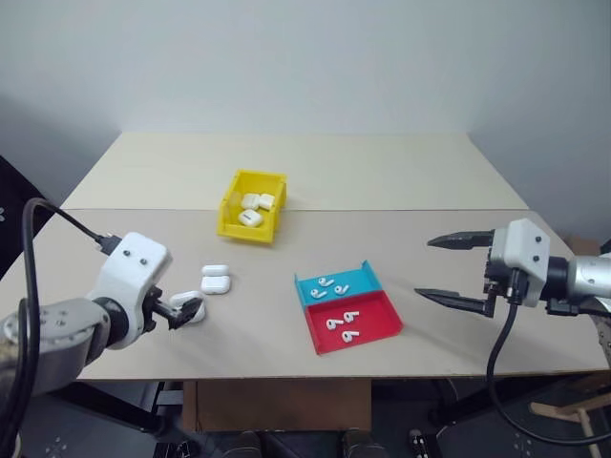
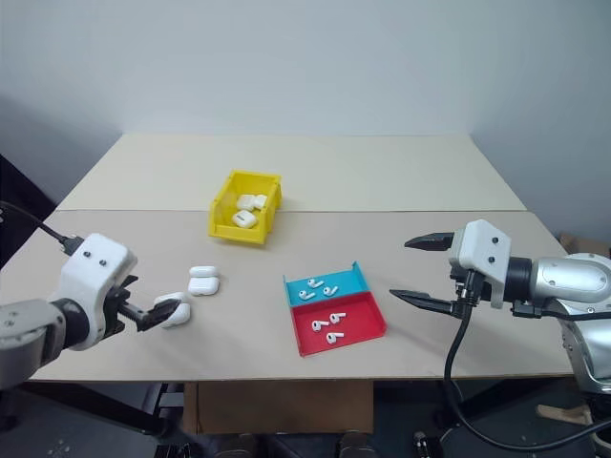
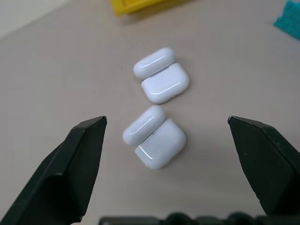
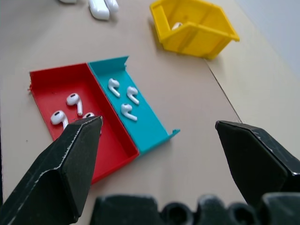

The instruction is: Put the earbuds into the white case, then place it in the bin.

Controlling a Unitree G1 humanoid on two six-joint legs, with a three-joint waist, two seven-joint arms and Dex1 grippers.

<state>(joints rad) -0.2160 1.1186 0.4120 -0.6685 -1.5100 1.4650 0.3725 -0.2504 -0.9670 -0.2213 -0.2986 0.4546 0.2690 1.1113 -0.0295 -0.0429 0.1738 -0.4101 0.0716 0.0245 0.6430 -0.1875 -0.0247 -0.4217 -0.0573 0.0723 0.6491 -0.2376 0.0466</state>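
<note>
My left end effector (image 1: 188, 310) stands wide apart above a glossy white rounded earbud case (image 3: 154, 137) near the beige counter's (image 1: 286, 172) front-left edge. My right end effector (image 1: 441, 269) gapes empty, just beside the red (image 1: 368, 322) and blue trays (image 1: 355, 282) holding tiny white earbuds (image 1: 342, 320). The yellow plastic bin (image 1: 234, 212) sits mid-counter.

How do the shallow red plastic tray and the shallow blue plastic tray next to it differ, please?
The shallow red plastic tray lies nearer the robot; the shallow blue plastic tray sits on its far side, towards the yellow bin. The red tray also looks somewhat wider than the blue. Each holds three small white earbuds. Both are low-walled, rest flat on the table and touch along one long wall.
</note>
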